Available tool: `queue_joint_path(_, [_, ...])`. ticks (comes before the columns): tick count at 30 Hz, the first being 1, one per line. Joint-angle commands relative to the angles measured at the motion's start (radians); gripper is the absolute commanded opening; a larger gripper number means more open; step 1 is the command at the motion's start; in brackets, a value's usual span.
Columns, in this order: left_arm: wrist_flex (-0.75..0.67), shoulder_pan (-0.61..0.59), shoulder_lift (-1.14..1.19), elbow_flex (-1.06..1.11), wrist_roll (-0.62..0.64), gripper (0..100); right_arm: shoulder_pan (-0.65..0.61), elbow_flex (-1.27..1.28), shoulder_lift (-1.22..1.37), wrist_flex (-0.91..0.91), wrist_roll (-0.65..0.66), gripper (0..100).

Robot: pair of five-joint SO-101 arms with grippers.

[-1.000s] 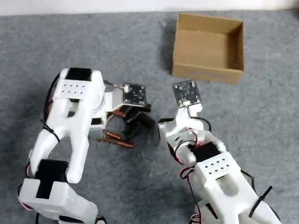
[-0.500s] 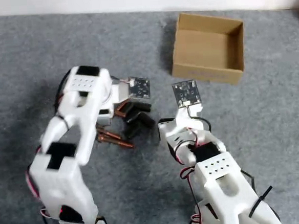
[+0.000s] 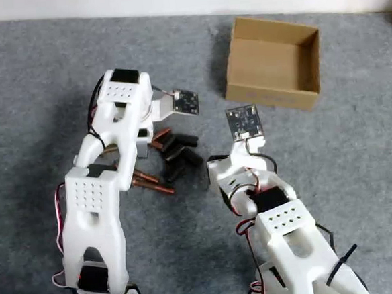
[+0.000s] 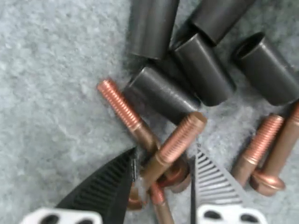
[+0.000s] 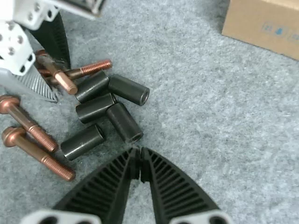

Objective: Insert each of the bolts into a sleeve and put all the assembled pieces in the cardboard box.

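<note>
Action at the pile, centre of the high view: the left gripper (image 4: 163, 156) is set down over the heap of copper bolts (image 3: 151, 180), jaws parted, with one bolt (image 4: 174, 140) bracketed between them. In the left wrist view that bolt is seen lying slantwise across its neighbours, threaded tip toward the sleeves (image 4: 201, 70). A gap is left at one jaw, so nothing is judged to be clamped yet. The straddle makes sense: the top bolt of the heap can be taken without the others being dragged along.

The sleeves are clustered just beyond the bolt's tip. Five are counted in the right wrist view, all on their sides, open ends turned various ways. None is seen with a bolt in it.

The right gripper (image 5: 140, 158) is held pressed closed and empty, low over the grey carpet (image 5: 224, 107) just beside the sleeves. It is judged to be parked close so that a sleeve can be taken once a bolt is up.

The cardboard box (image 3: 274, 61) is found at the upper right of the high view, well apart from the pile, with nothing in it. The task is judged barely begun.
</note>
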Motion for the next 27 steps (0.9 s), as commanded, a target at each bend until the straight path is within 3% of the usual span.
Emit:
queue_joint_path(1, [0.012, -0.019, 0.001, -0.054, -0.112, 18, 0.015, -0.002, -0.019, -0.028, 0.014, 0.4])
queue_joint_path(4, [0.034, -0.024, -0.001, -0.054, -0.112, 15, 0.015, -0.002, -0.019, -0.028, 0.014, 0.4])
queue_joint_path(8, [0.086, -0.019, -0.002, -0.056, -0.112, 0, 0.015, -0.002, -0.019, -0.028, 0.014, 0.4])
queue_joint_path(14, [0.123, -0.024, -0.004, -0.064, -0.112, 1, 0.015, -0.002, -0.019, -0.028, 0.014, 0.4])
queue_joint_path(19, [0.244, -0.019, -0.019, -0.177, -0.101, 1, 0.015, -0.002, -0.019, -0.028, 0.014, 0.4])
queue_joint_path(27, [0.247, -0.001, -0.214, -0.145, 0.000, 1, 0.015, -0.002, -0.019, -0.028, 0.014, 0.4])
